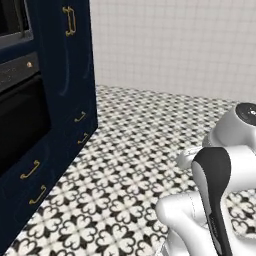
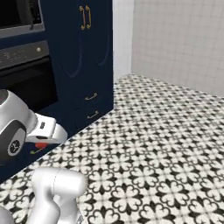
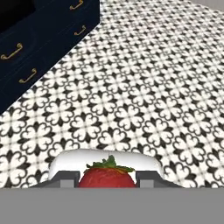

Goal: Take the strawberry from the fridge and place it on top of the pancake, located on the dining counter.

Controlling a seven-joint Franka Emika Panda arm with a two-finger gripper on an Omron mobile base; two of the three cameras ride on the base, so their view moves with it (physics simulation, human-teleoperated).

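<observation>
The gripper (image 3: 107, 183) is seen closed on the strawberry (image 3: 106, 177), which is held between the two fingertips above the black-and-white patterned floor (image 3: 144, 87) beside the navy cabinets (image 3: 39, 39). The fetching step is judged done, while carrying the fruit to the pancake remains. No readable brand, label or writing is visible.

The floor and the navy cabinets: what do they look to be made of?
The floor looks like ceramic tile, matt: a repeating black-and-white floral pattern in a grid. The navy cabinets look like painted wood with a slight sheen: faint reflections show on the door. Their handles seem brass, being gold-coloured. Everything is rendered, so this is only appearance.
</observation>
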